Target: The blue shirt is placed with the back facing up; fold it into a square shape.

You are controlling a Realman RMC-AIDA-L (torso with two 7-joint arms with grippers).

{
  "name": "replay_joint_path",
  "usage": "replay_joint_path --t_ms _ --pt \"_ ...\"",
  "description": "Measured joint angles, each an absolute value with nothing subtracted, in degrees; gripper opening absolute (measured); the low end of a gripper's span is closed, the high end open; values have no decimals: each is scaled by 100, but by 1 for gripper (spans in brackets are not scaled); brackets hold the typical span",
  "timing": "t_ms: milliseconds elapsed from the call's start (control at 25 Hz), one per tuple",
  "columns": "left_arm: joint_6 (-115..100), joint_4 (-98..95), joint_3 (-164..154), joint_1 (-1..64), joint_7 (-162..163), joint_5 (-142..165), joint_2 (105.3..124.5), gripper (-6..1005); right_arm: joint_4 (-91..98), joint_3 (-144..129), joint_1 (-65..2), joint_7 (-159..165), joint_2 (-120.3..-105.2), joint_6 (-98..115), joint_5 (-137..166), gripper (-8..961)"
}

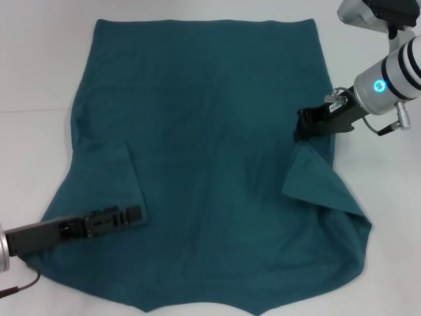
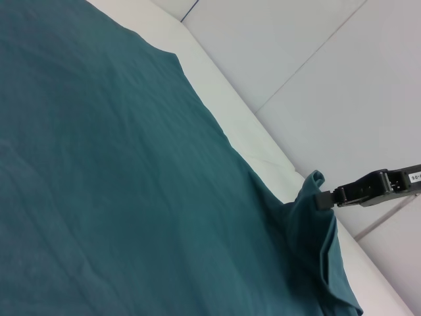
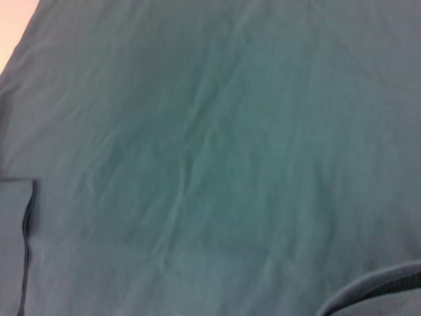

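Observation:
The blue shirt [image 1: 210, 131] lies spread back-up on the white table [image 1: 39, 66], its plain back covering much of the left wrist view [image 2: 131, 164] and filling the right wrist view [image 3: 230, 131]. Its left sleeve [image 1: 108, 181] is folded inward and lies flat on the body. My left gripper [image 1: 136, 213] hovers at that sleeve's inner corner. My right gripper [image 1: 301, 133] is shut on the right sleeve [image 1: 316, 178], holding its tip raised above the cloth. From the left wrist camera, the fabric rises in a peak to the right gripper [image 2: 323, 198].
Bare white table surrounds the shirt on the left, the far side and the right [image 1: 388, 197]. The shirt's lower right edge [image 1: 358, 230] is rumpled near the table's front.

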State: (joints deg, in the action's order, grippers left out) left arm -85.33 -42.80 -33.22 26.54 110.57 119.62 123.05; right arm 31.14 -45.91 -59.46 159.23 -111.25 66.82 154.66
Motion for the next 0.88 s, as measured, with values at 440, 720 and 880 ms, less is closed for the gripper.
replay_joint_path --t_ms 440,720,880 --pt "-8518 -4280 -3322 2676 11065 11962 12305 824 2945 -4587 -5957 15990 -11218 6308 15451 23" --pt "-8508 -4280 -3322 2663 11074 11962 12305 824 2917 -4581 -5978 15993 -11270 6151 15307 65" --pt "-8507 -4280 -3322 2663 11074 11962 12305 823 2885 -4595 -5976 15993 -11266 6088 15166 89"
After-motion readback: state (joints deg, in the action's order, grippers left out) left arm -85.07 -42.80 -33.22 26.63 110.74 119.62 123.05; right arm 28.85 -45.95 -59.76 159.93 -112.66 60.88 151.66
